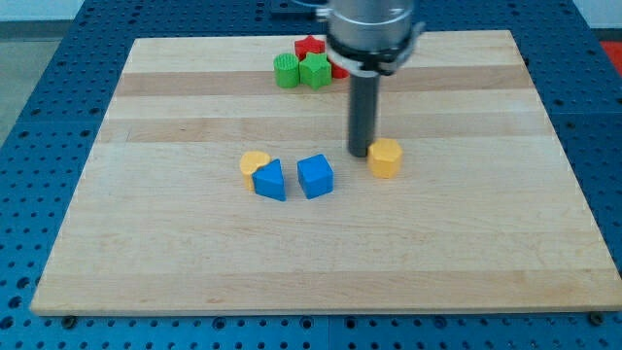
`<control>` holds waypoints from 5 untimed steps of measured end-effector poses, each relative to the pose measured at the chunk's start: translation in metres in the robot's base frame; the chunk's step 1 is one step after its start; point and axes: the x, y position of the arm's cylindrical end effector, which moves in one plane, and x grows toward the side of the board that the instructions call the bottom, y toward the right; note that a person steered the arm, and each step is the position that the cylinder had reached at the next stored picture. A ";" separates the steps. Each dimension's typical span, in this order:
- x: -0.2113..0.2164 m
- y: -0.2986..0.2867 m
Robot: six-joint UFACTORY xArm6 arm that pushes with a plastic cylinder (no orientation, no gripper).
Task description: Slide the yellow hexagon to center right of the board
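The yellow hexagon (386, 157) sits on the wooden board (321, 253), a little right of the middle. My tip (362, 152) rests on the board just left of the hexagon, touching or nearly touching its left side. The rod rises straight up from there to the arm at the view's top.
A blue cube (315, 177) and a blue triangular block (270, 181) lie left of the hexagon, with a yellow heart-like block (254, 162) beside them. At the view's top, a green cylinder (286, 71), a green block (314, 70) and red blocks (309, 47) cluster behind the arm.
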 end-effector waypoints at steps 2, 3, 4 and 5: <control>0.001 0.057; 0.001 0.036; 0.000 0.006; 0.001 -0.026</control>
